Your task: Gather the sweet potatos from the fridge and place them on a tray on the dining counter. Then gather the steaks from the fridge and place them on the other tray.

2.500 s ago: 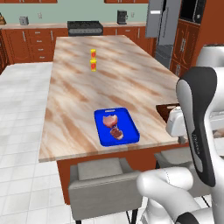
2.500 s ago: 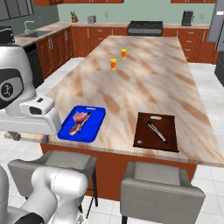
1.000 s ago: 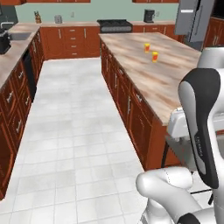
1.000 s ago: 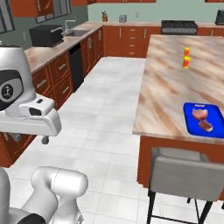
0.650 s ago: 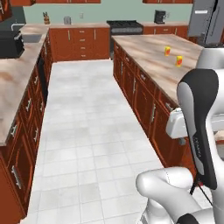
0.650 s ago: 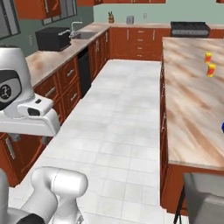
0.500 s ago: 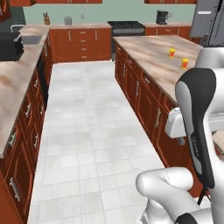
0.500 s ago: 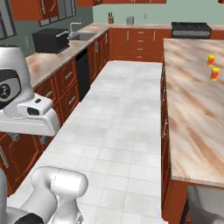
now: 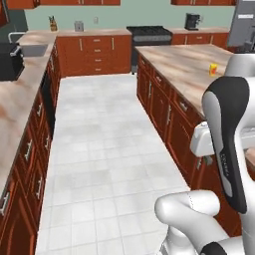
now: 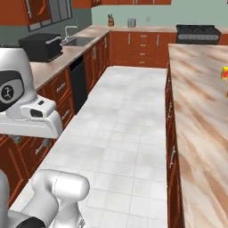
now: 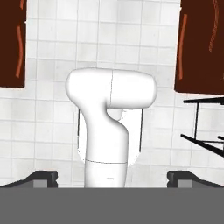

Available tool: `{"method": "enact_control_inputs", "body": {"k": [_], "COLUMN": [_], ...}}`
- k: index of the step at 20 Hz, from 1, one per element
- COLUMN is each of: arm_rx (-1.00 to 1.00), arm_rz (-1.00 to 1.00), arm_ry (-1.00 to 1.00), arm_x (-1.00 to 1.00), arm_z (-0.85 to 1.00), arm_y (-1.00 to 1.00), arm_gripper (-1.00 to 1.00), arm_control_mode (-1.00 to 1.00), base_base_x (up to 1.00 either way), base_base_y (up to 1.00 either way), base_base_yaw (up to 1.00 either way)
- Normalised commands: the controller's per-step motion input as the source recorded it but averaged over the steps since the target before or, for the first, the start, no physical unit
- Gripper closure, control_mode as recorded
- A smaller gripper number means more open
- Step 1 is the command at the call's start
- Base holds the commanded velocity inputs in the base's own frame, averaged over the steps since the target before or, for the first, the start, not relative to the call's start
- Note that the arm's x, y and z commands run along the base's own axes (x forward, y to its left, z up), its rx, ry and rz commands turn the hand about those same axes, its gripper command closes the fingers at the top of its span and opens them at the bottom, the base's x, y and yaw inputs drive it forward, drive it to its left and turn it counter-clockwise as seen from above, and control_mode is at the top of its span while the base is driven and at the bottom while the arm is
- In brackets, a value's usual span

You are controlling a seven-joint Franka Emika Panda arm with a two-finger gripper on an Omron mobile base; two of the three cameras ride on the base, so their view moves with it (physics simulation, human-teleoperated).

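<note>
Presently: pincer (image 11: 112, 177) released, dark tips wide apart over pale square-tiled floor (image 9: 99, 149), nothing held. Dining counter (image 10: 200, 111), glossy tan-pink marbled top, right. Grey fridge (image 9: 245, 22), flat-fronted, far right. Black stove (image 9: 149, 32) far wall.

1. The long island worktop (image 9: 187, 64) with a tan-pink marbled top and red-brown drawer-fronted base runs along the right side; a small yellow and red container (image 9: 213, 69) stands on it near its far end.
2. The wall worktop (image 10: 58, 62), same marbled top, runs along the left and carries a black toaster oven (image 10: 41, 46), with a sink (image 10: 80, 41) set in beyond it.
3. The white tiled floor (image 9: 104, 149) lies between them.
4. On the far worktop (image 9: 94, 33) stand a knife block (image 9: 52, 23) and a small grey canister (image 9: 78, 26).
</note>
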Motion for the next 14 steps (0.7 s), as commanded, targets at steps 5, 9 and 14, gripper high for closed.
{"method": "enact_control_inputs", "body": {"k": [5,9,14], "arm_rx": [0.0,0.0,0.0], "arm_rz": [0.0,0.0,0.0], "arm_ry": [0.0,0.0,0.0], "arm_x": [0.0,0.0,0.0], "arm_z": [0.0,0.0,0.0], "arm_y": [0.0,0.0,0.0], "arm_gripper": [-1.0,-1.0,-1.0], "arm_control_mode": [1.0,1.0,1.0], "base_base_x": [1.0,1.0,1.0], "base_base_y": [0.67,0.43,0.31], "base_base_yaw": [0.02,0.01,0.02]}}
